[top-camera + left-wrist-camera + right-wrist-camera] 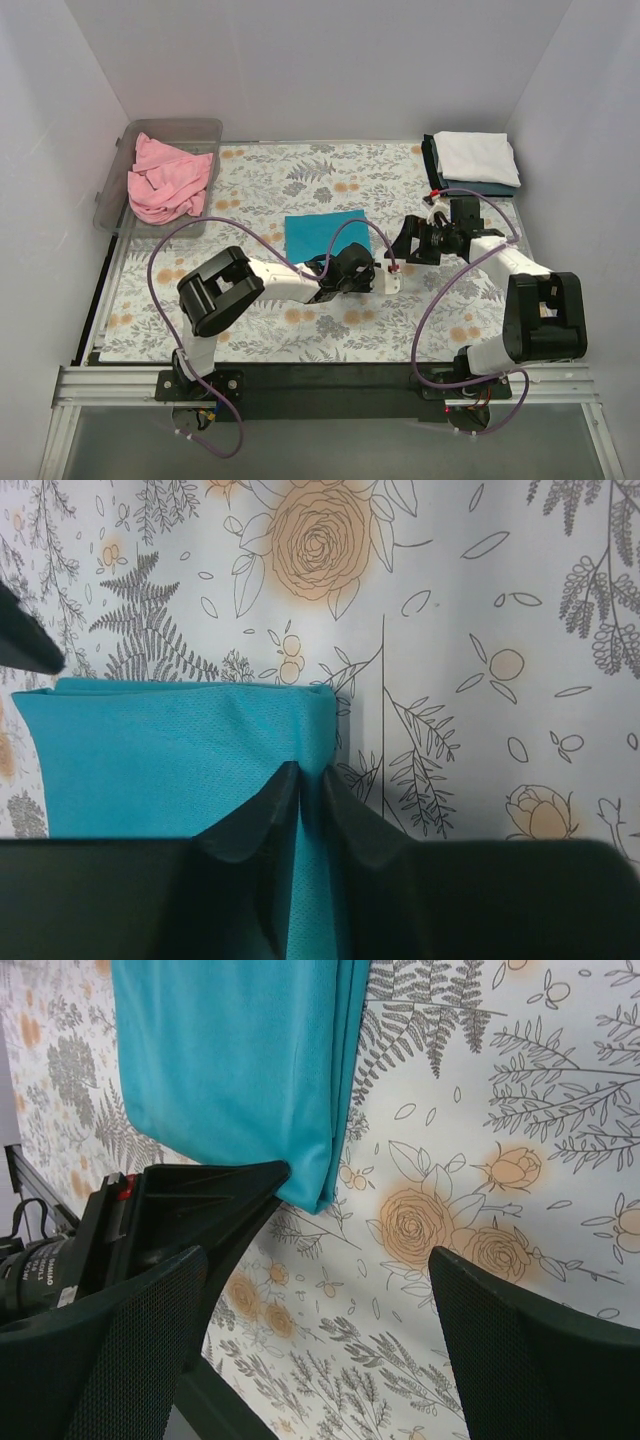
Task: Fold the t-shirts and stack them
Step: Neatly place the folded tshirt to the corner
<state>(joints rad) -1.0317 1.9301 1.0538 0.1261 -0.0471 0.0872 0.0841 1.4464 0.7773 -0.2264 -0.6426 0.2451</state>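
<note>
Left gripper (310,777) pinches the edge of the teal t-shirt (160,755); right gripper (318,1260) gapes wide

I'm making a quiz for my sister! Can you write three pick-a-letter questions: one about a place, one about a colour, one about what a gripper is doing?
1. Where is the pink t-shirt?
A) in the clear bin
B) on the floor
C) on a chair

2. What colour t-shirt is on top in the far-right corner?
A) pink
B) teal
C) white

3. What is the left gripper doing?
A) gaping open
B) pinching the teal t-shirt
C) holding the bin

Answers:
1 A: it lies crumpled there.
2 C: the white t-shirt lies on a dark t-shirt.
3 B: its fingers are shut on the teal edge.
</note>
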